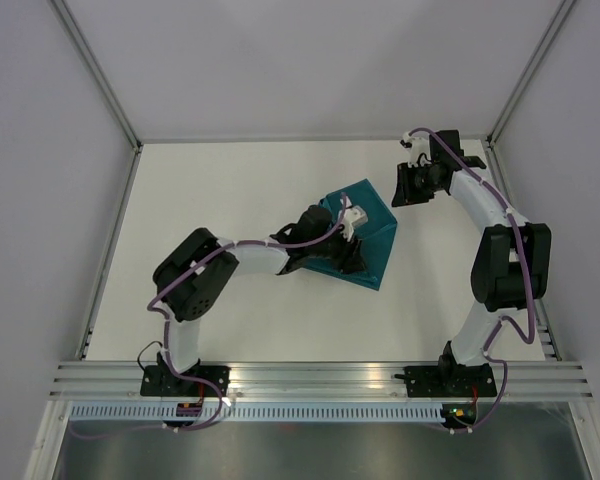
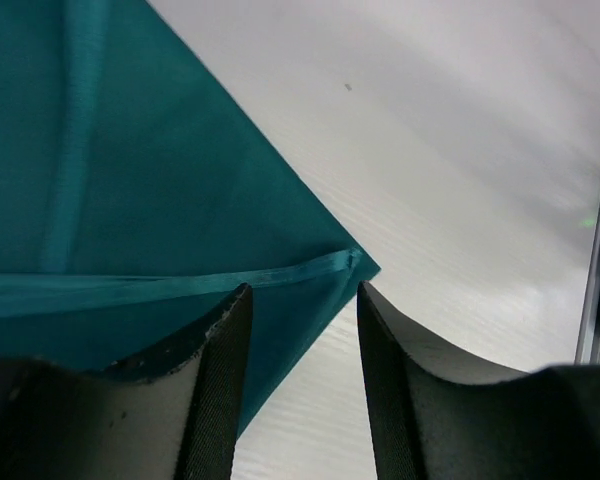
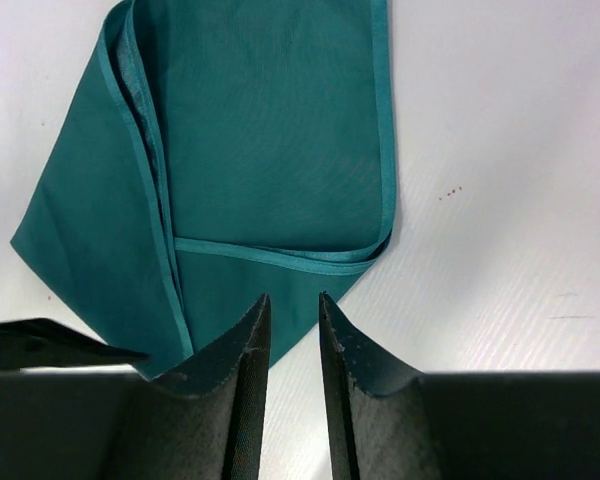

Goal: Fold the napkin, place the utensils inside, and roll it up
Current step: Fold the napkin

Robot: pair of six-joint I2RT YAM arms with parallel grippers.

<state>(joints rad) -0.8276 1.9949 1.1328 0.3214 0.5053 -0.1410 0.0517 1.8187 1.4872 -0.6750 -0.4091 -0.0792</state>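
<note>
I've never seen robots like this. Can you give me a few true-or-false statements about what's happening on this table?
1. The thin teal fabric napkin lies folded over itself. True.
2. Utensils lie on it. False: none are in view.
3. The left gripper has its jaws apart over a napkin corner. True.
4. The right gripper clamps the napkin. False: nothing sits between its jaws.

Room around the napkin (image 1: 375,215)
Left arm (image 1: 265,255) blocked its left side, right gripper (image 1: 402,190) hung just far-right; table (image 1: 230,190) lay open elsewhere.
</note>
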